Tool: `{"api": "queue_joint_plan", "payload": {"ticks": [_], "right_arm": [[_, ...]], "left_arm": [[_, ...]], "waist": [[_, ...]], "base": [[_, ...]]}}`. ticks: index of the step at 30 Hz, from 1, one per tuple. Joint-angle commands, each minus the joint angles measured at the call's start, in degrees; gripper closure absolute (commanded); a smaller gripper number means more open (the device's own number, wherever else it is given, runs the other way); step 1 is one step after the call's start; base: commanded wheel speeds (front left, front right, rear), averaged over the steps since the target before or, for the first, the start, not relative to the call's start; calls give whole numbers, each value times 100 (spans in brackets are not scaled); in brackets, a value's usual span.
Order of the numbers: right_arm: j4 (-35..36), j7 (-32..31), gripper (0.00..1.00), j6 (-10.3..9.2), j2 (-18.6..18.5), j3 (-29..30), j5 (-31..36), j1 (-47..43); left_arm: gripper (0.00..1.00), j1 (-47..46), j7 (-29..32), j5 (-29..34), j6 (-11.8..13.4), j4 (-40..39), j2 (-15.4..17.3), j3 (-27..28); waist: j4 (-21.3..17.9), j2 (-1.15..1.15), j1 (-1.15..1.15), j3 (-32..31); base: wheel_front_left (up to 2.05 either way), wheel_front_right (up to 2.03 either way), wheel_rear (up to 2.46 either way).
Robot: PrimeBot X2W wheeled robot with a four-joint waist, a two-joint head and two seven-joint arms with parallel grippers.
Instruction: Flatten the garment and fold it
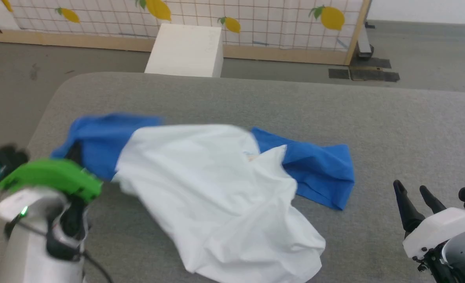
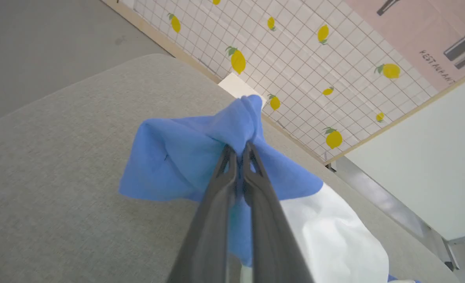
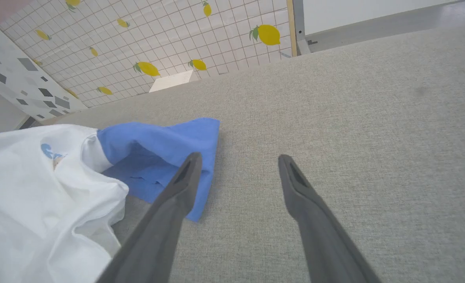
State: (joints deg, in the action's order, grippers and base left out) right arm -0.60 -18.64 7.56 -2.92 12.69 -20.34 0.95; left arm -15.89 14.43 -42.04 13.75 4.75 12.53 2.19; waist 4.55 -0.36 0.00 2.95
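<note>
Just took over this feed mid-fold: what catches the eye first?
The crumpled garment, white with blue sleeves, lies across the grey table. The left gripper is shut on one blue sleeve at the left, bunching it. The right gripper stands open at the lower right, apart from the other sleeve.

1 garment [image 1: 216, 188], 1 left claw [image 2: 238, 146], 1 right claw [image 3: 240, 158], 1 box [image 1: 185, 49].

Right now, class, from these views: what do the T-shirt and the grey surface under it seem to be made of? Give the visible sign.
T-shirt: thin soft cloth, perhaps cotton, matte; it creases loosely and bunches between the shut jaws of the left gripper. Grey surface: felt-like textile cover, matte, with fine speckled weave.
</note>
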Motion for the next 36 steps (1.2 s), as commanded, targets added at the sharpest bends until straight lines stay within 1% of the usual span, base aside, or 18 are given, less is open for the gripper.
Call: {"api": "queue_joint_plan", "payload": {"ticks": [1, 3, 7, 11, 12, 13, 14, 16, 17, 18, 19, 20, 23, 25, 27, 31, 33, 36], "right_arm": [[10, -12, 0, -8, 4, -17, 23, -43], [2, -8, 0, -8, 4, -33, 15, -42], [-41, 8, 0, -8, 4, -75, 9, -53], [-100, -15, 0, -8, 4, -125, -44, -111], [-108, -11, 0, -8, 4, -133, -51, -123], [-113, -10, 0, -8, 4, -138, -55, -133], [-117, -10, 0, -8, 4, -138, -57, -147], [-113, -32, 0, -8, 4, -160, -68, -163], [-109, -55, 0, -8, 4, -179, -59, -167], [-104, -77, 0, -8, 4, -188, -48, -169], [-100, -92, 0, -8, 4, -196, -46, -167], [-96, -107, 0, -8, 4, -212, -45, -164], [-67, -168, 0, -8, 4, -298, -33, -145], [-43, -232, 0, -8, 4, -391, 73, -100], [-48, -307, 0, -8, 4, -514, 110, -10], [-132, -730, 0, -8, 4, -880, 330, 358], [-183, -994, 0, -8, -68, -1157, 626, 673], [-389, -1333, 0, -8, -216, -1605, 971, 1248]], "left_arm": [[100, 286, -81, -81, 149, -33, 24, 183], [100, 579, -222, -203, 327, 6, -42, 496], [100, 1096, -232, -419, 438, 420, -162, 772], [100, 1295, -166, -610, 250, 912, -312, 737], [100, 1278, -192, -688, 164, 1012, -350, 761], [67, 1241, -263, -723, 95, 1056, -376, 782], [0, 1188, -367, -705, 15, 1078, -383, 767], [0, 1055, -551, -723, -212, 1041, -380, 760], [0, 1001, -669, -662, -315, 1014, -328, 737], [0, 924, -863, -576, -485, 961, -253, 711], [0, 865, -1102, -458, -595, 900, -182, 709], [0, 820, -1363, -266, -776, 798, -89, 616], [0, 830, -2079, 311, -1094, 535, 103, 366], [0, 923, -2558, 709, -1220, 334, 133, 168], [0, 1062, -2789, 969, -1264, 187, 69, 78], [0, 1331, -2928, 1356, -1313, -74, -163, 42], [0, 1415, -2937, 1512, -1332, -192, -287, 83], [0, 1466, -2940, 1707, -1423, -344, -482, 197]], "waist": [[102, 36, 0, -69], [134, 36, 0, -62], [171, 36, 0, -59], [234, 36, 0, -65], [247, 36, 0, -68], [266, 36, 0, -70], [293, 36, 0, -83], [336, 36, 0, -102], [351, 36, 0, -110], [370, 36, 0, -121], [381, 36, 0, -130], [393, 36, 0, -153], [401, 36, 0, -185], [399, 36, 0, -193], [388, 36, 0, -186], [365, 36, 0, -84], [368, 36, 0, 11], [403, 36, 0, 191]], "base": [[0, 0, 0], [0, 0, 0], [0, 0, 0], [0, 0, 0], [0, 0, 0], [0, 0, 0], [0, 0, 0], [0, 0, 0], [0, 0, 0], [0, 0, 0], [0, 0, 0], [0, 0, 0], [0, 0, 0], [0, 0, 0], [0, 0, 0], [0, 0, 0], [0, 0, 0], [0, 0, 0]]}}
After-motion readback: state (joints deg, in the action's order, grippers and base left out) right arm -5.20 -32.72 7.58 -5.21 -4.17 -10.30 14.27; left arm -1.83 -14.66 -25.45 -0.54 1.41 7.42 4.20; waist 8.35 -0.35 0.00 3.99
